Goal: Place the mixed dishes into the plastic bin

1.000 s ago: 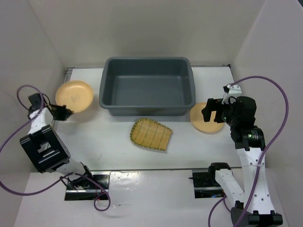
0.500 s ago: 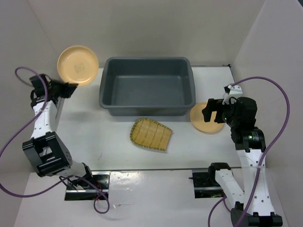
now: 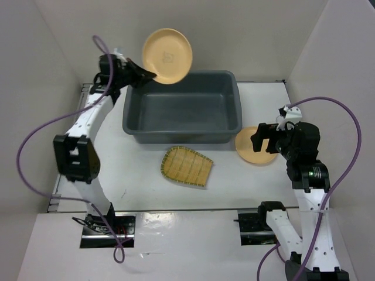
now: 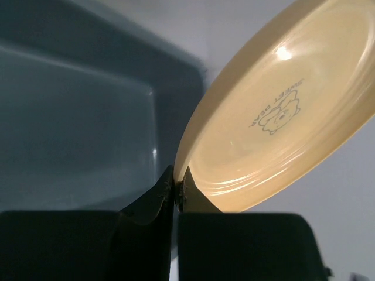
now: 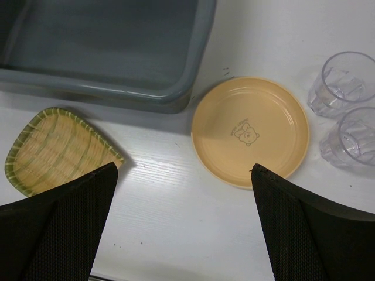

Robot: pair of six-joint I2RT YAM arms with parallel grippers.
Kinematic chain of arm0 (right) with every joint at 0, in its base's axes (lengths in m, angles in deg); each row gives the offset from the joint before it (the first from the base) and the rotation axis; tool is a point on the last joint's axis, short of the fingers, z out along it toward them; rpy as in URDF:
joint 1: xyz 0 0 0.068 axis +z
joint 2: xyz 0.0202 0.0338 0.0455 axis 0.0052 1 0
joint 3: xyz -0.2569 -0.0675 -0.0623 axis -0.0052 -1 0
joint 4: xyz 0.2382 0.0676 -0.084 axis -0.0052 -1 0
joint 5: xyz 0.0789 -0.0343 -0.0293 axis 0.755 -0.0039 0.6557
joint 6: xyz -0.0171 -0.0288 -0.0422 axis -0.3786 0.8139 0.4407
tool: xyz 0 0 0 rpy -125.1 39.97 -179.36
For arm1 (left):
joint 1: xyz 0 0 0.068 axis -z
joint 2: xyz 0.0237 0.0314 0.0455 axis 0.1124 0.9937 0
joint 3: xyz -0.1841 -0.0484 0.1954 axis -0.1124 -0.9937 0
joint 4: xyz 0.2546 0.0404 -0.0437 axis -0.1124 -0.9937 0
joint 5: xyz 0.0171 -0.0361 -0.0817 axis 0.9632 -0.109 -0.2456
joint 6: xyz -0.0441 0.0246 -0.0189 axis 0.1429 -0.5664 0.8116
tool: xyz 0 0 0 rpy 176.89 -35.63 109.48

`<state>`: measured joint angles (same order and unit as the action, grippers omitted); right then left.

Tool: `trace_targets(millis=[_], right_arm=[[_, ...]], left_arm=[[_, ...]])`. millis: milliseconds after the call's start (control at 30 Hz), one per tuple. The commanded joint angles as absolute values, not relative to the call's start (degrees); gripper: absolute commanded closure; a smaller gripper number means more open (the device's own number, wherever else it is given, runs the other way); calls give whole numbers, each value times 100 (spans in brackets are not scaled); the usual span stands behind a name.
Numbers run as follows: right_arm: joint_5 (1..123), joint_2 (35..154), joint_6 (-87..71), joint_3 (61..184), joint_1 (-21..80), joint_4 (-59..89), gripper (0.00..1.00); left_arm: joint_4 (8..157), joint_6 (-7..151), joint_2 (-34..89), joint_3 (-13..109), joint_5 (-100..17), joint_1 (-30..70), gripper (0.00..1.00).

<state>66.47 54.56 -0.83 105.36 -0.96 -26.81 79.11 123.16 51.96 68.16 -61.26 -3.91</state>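
My left gripper [image 3: 142,72] is shut on the rim of a tan-orange plate [image 3: 167,55] and holds it tilted in the air above the back left corner of the dark grey plastic bin [image 3: 183,134]. In the left wrist view the plate [image 4: 281,111] is pinched between my jaws, with the bin [image 4: 70,117] below. My right gripper [image 3: 265,138] is open above the table by the second tan-orange plate [image 5: 251,131], which lies right of the bin [image 5: 117,88]. The yellow ribbed tray [image 3: 187,166] lies in front of the bin; it also shows in the right wrist view [image 5: 55,150].
Two clear plastic cups [image 5: 345,111] stand right of the second plate. White walls enclose the table on the left, back and right.
My left arm has lifted the plate from the table's left side and swung it up and to the right, over the bin's back left corner. The right arm has hardly moved.
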Motion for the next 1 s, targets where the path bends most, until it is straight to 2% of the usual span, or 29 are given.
trace_targets(millis=[0, 200, 400, 467, 533, 567, 600, 767, 967], right_arm=[[6580, 5382, -132, 10504, -49, -2470, 1], [6580, 5198, -132, 10504, -49, -2470, 1], [6580, 5092, -132, 10504, -49, -2470, 1], [6580, 5031, -132, 10504, -49, -2470, 1], [6580, 5031, -132, 10504, -49, -2470, 1], [6580, 5031, -132, 10504, -110, -2470, 1], [6580, 5031, -132, 10504, -111, -2470, 1], [6580, 5031, -132, 10504, -164, -2470, 1], [6580, 5083, -132, 10504, -164, -2470, 1]], left_arm=[[6627, 11347, 6364, 7922, -5856, 346, 100], [5070, 10898, 7964, 10128, -5521, 1094, 100], [2805, 10783, 9573, 12396, -4502, 1438, 100], [2311, 10853, 10023, 13555, -4361, 1517, 100], [1372, 10958, 10970, 14765, -4360, 1578, 100], [1211, 11020, 11305, 15129, -4639, 1578, 100], [1314, 11081, 11178, 14819, -4694, 1517, 100], [842, 11082, 11676, 15498, -4492, 1692, 100], [726, 11082, 11871, 15563, -4755, 1693, 100]])
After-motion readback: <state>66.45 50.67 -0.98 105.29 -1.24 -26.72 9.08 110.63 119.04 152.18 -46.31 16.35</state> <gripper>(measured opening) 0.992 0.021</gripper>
